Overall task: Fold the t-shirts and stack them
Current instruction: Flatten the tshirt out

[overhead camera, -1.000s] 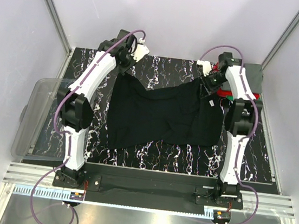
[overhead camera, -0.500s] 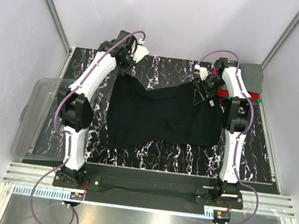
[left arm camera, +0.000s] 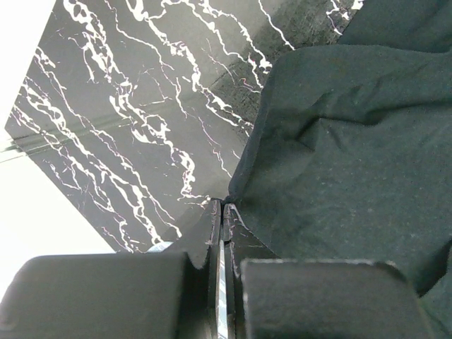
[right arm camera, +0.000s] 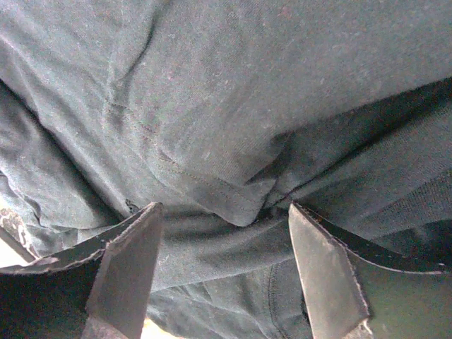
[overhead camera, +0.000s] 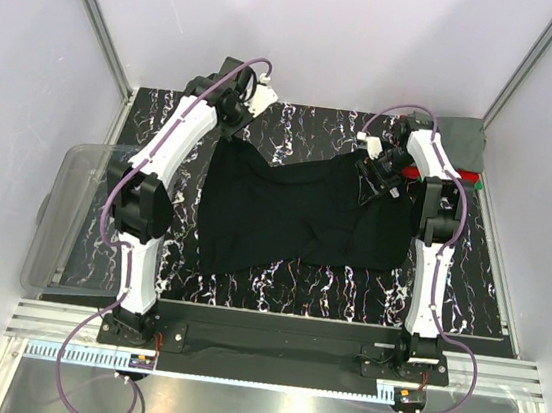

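A clear plastic bin sits at the far left, hanging over the left edge of the black, white-veined surface. Next to it the left arm reaches to the far side, and its hand rests at the far left corner of the black t-shirt. In the left wrist view this hand has its jaws pressed together on a thin edge of the black t-shirt, with the marbled surface bare just beyond the cloth.

The black t-shirt lies spread across the middle of the surface, between the two arms. It is rumpled, its near edge is uneven, and its right side is gathered into folds.

The right hand is over the shirt's far right part. In the right wrist view its jaws stand wide apart, with a bunched ridge of the dark cloth rising between the fingers; they are not clamped on it.

At the far right corner, behind the right arm, a folded grey t-shirt lies on the surface, and a strip of a red t-shirt shows just on its near side.
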Robot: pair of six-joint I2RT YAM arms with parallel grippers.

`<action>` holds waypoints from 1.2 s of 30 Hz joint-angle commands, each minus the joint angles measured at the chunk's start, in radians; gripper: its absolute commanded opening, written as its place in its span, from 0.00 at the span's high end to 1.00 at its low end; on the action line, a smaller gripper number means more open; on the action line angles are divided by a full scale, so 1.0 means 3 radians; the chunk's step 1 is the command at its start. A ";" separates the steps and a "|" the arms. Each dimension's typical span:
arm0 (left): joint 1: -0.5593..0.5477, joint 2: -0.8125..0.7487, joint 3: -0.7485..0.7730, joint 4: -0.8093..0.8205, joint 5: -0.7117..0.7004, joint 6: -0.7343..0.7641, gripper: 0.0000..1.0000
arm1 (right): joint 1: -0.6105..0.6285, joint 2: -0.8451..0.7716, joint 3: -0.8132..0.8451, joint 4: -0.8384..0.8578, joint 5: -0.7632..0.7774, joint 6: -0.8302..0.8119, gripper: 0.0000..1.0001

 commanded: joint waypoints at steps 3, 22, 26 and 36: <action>-0.0031 -0.0106 0.0054 0.0081 -0.0095 0.0045 1.00 | 0.0016 -0.0257 -0.0124 0.0140 0.0068 0.0007 0.26; -0.0082 -0.0055 0.0105 0.0081 -0.0141 0.0055 1.00 | 0.0174 -0.0390 -0.0221 0.0334 0.0098 -0.0075 0.46; -0.0087 -0.0050 0.0121 0.0081 -0.0146 0.0065 1.00 | 0.0205 -0.0401 -0.0278 0.0329 0.0124 -0.0090 0.61; -0.0077 -0.0081 0.0172 0.0091 -0.0233 0.0137 1.00 | 0.0210 -0.0834 -0.0110 0.0324 0.0129 -0.0121 1.00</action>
